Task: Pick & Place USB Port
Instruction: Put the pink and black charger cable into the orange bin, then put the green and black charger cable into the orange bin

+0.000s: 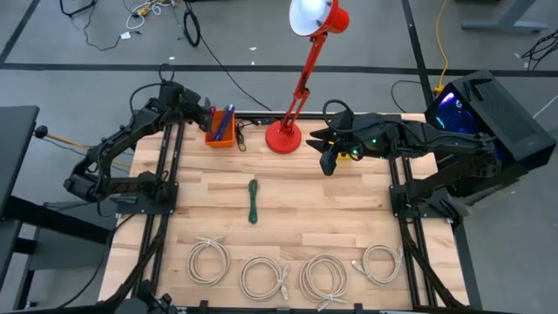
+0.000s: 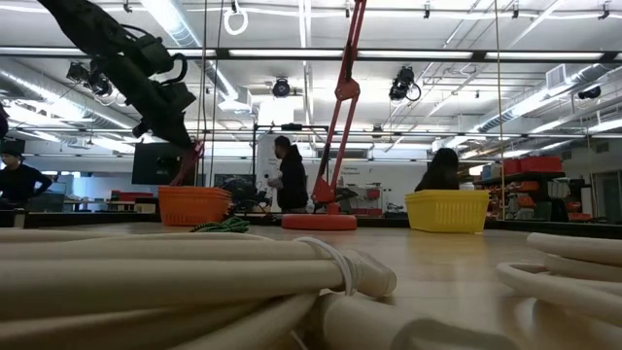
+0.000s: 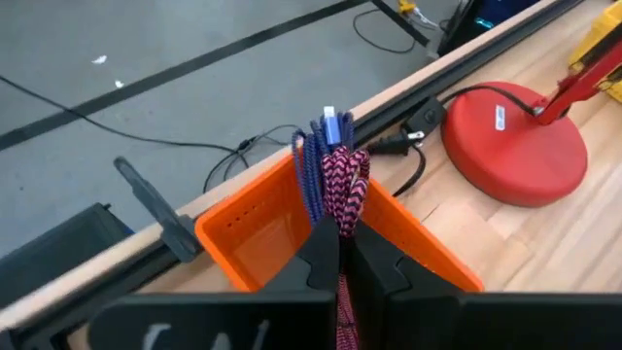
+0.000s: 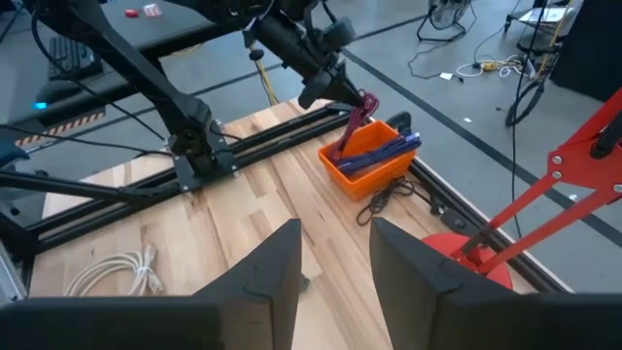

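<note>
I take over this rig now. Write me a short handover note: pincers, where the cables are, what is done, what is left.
Left pincer: shut on a red braided cable, held over the orange bin, not yet released.
Right pincer: open, empty, waiting above the table near the red lamp base.
Done: blue cable lies in the orange bin.
Left: green cable at table centre, four white cable coils along the near edge.
</note>
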`<control>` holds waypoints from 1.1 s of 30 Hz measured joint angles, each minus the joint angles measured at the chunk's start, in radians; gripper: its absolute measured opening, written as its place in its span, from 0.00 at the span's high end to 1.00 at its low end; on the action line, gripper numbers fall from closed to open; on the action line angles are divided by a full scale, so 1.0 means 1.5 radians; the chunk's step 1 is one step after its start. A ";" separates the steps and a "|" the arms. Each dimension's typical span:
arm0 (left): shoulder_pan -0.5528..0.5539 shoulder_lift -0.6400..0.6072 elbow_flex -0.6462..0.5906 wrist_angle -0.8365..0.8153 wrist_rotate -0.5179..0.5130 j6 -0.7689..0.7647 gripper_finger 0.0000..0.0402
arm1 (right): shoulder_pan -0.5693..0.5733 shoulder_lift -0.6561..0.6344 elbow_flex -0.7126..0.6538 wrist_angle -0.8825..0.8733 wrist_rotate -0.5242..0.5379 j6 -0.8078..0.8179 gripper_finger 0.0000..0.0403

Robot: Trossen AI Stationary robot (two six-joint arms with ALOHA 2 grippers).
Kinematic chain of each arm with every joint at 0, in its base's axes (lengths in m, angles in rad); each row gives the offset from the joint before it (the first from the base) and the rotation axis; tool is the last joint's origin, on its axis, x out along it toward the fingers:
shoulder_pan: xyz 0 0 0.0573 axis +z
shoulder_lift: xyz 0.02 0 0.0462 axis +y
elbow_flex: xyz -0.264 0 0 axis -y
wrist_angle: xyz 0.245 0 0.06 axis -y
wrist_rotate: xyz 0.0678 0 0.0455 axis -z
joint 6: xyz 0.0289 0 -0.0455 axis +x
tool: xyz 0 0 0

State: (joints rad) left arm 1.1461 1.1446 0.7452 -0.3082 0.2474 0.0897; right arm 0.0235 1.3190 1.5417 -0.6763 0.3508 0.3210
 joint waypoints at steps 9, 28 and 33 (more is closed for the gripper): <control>0.002 0.001 -0.002 0.007 -0.042 -0.030 0.86 | 0.000 0.000 0.000 0.001 0.000 0.000 0.69; -0.042 -0.001 -0.002 -0.028 0.177 -0.192 0.69 | 0.000 0.028 -0.087 -0.049 -0.097 0.046 0.69; -0.148 -0.008 -0.002 -0.149 0.193 -0.223 0.72 | -0.004 0.028 -0.164 -0.010 -0.106 0.080 0.69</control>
State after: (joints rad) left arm 0.9244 1.1323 0.7425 -0.5316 0.5374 -0.2446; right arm 0.0180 1.3617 1.2964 -0.6916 0.1917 0.4417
